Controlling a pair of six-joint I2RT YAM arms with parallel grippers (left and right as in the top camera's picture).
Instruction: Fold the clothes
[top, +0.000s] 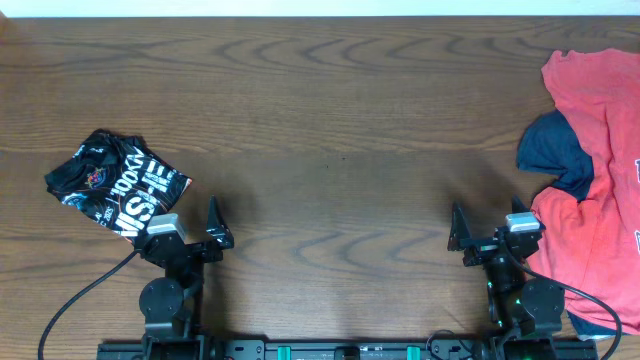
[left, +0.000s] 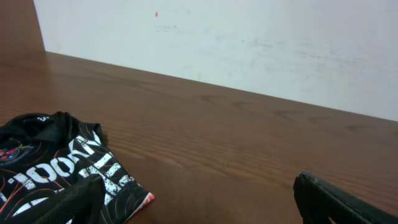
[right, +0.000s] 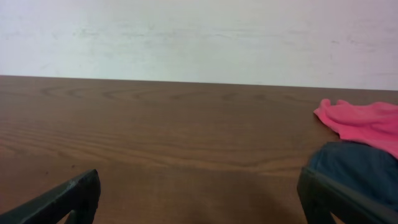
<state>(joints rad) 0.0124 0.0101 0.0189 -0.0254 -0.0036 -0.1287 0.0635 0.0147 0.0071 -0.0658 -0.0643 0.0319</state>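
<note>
The tabletop (top: 340, 120) is dark brown wood with long wavy grain, smooth and matte, and its far edge meets a plain white wall (left: 249, 37) with faint scuffs. The wide middle of the overhead view is bare wood from the far edge down to the arms. The clothes (top: 115, 180), a thin, slightly shiny black jersey, lie bunched in a compact, creased heap at the left middle of that view. Bold white lettering runs across the folds, and a small orange-white logo shows near its upper left. The left tool (top: 175, 225) sits just beside the heap's lower right corner with its jaws spread wide and nothing between them. In the left wrist view one finger (left: 74, 199) overlaps the lettered edge, but contact cannot be judged. The right tool (top: 497, 235) at lower right is likewise spread wide and holds nothing. Just to its right a soft coral-red T-shirt (top: 600, 150) lies rumpled along the right edge, with a navy-blue garment (top: 553, 150) tucked against it. A black cable (top: 80, 300) curves at the lower left.
</note>
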